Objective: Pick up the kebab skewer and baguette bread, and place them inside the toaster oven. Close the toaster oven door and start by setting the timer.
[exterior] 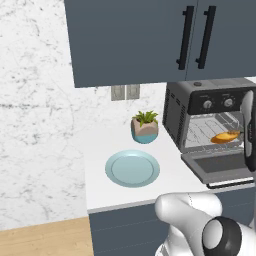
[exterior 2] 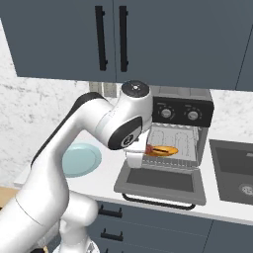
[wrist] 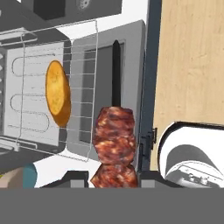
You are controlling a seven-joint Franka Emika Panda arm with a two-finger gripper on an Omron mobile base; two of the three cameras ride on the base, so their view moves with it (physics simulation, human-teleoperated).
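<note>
Hand view looks straight down the kebab skewer [wrist: 114, 140]: my jaws are clamped on its meat end, the reddish chunks sit just above my fingertips and the bare dark stick points away over the open toaster oven door [wrist: 107, 65]. The baguette bread [wrist: 58, 92] already lies on the wire rack [wrist: 83, 87] inside the toaster oven [exterior 2: 174, 136], so by my reckoning the loaf is done and the skewer is the step in hand. From the right base view my gripper [exterior 2: 141, 152] hangs just at the mouth of the oven, over the hinge side of the lowered door [exterior 2: 160, 180], with the loaf [exterior 2: 163, 150] close beyond it. To do this well I would carry the skewer in above the rack, stick leading, and aim for the bare wires beside the loaf rather than on top of it, keeping the tip from catching between the wires. I would lower until the meat rests on the rack before letting go, then back out level so I do not drag it off with me. On the bench [exterior: 100, 175] the pale blue plate [exterior: 132, 168] and the small potted plant [exterior: 145, 126] stand well apart from the oven and need no care.
</note>
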